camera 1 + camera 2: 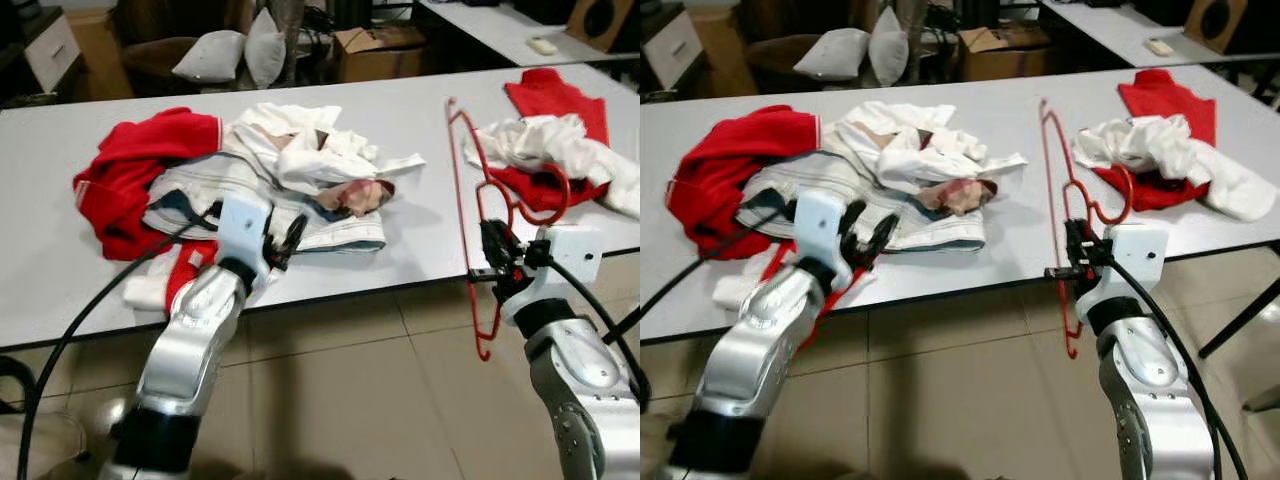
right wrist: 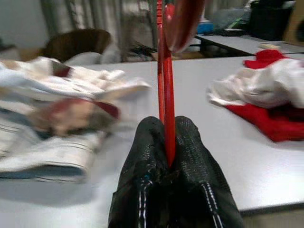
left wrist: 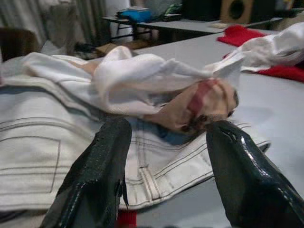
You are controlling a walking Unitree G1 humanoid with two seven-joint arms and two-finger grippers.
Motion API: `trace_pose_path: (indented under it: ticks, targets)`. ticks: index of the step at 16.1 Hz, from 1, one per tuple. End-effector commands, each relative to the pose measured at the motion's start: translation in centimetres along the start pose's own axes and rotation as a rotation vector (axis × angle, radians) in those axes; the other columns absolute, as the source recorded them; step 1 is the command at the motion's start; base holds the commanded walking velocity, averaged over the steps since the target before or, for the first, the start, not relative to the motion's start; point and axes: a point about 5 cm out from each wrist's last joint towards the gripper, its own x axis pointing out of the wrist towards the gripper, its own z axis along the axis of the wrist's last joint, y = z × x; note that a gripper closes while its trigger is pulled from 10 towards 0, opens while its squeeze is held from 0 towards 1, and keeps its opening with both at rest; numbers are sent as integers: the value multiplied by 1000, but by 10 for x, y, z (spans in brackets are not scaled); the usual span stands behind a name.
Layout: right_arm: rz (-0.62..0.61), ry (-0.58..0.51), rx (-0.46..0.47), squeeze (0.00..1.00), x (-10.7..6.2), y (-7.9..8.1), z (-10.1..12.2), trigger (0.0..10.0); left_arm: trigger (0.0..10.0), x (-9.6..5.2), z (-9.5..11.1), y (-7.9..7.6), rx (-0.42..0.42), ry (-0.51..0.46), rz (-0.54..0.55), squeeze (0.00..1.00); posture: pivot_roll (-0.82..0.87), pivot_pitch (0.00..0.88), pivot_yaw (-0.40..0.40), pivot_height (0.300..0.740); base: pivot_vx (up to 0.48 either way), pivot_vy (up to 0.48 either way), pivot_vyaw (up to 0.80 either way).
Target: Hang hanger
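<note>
In the left eye view, lower right, a red hanger (image 1: 478, 240) is pinched by the right gripper (image 1: 493, 262) at the table (image 1: 420, 130) edge. In the left wrist view, the left gripper (image 3: 166, 175) is spread wide before white jeans (image 3: 42, 156). The carrying step seems underway; a rail must be found next.

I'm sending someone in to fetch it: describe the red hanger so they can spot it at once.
Start at the long grey table strewn with clothes. At its near edge, between the big pile and the smaller red-and-white heap, the right tool pinches the red hanger. It is the only thin wire outline among soft fabric, its lower end hanging off the table edge.
</note>
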Motion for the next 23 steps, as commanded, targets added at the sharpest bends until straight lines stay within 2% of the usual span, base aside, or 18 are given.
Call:
trace_pose_path:
  ticks: [1, 3, 6, 8, 10, 13, 18, 23]
  targets:
    - [-43, 2, -29, 0, 0, -9, 0, 10000, 10000, -1, 9, -2, 22, -36, 18, 0, -10, 0, -11, 740, 0, -458, 0]
    - [-26, 7, -84, 0, 2, -11, -1, 10000, 10000, -6, 13, 1, 42, -75, 33, 0, -8, 0, -8, 740, 0, 0, 0]
    - [-35, 6, -62, 0, -1, -10, -3, 10000, 10000, -8, 14, 4, 113, -105, 73, 0, -12, 0, 11, 740, 0, 0, 0]
    - [-26, 16, -55, 0, -3, -6, -7, 10000, 10000, -7, 11, 1, 59, -77, 47, 0, -11, 0, 17, 740, 0, 0, 0]
    - [3, 38, -57, 0, -3, -3, -12, 10000, 10000, -6, 8, 3, 85, -38, 59, 0, -9, 0, 20, 740, 0, 0, 0]
    - [37, 49, -40, 0, -3, 3, -14, 10000, 10000, -6, 9, 4, 89, -76, 65, 0, -9, 0, 17, 740, 174, 0, 0]
    - [49, 65, -81, 0, 2, 7, -18, 10000, 10000, -6, 4, 12, 80, -45, 135, 0, -5, 0, 10, 740, 371, 0, -90]
    - [54, 65, -91, 0, 5, 7, -19, 10000, 10000, -6, 0, 15, 83, -28, 150, 0, -7, 0, 11, 740, 406, 0, 0]
